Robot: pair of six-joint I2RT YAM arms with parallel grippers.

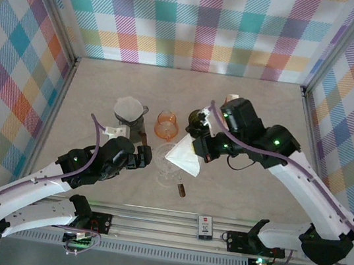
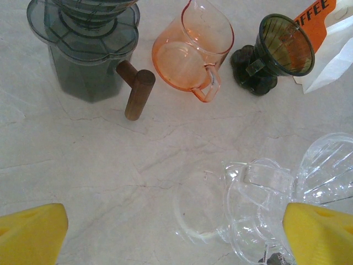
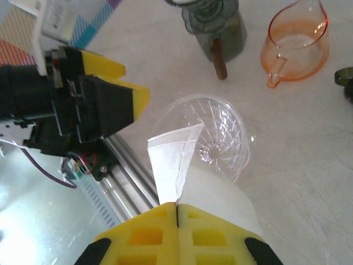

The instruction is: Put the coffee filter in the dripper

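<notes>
Right end effector (image 3: 177, 212) is clamped flat on one edge of the white paper coffee filter (image 3: 172, 152). The filter hangs over the clear glass dripper (image 3: 215, 132) with its free corner above the bowl, not seated (can't tell if paper touches the rim). Left end effector (image 2: 176, 234) is spread wide and holds nothing, high over the bench (image 2: 110, 165) just left of the dripper. Row behind it: grey brewer (image 2: 88, 49) with wooden handle, orange glass pitcher (image 2: 190, 52), dark green dripper (image 2: 284, 49). White coffee bag (image 2: 333, 55) sits beside the green one.
</notes>
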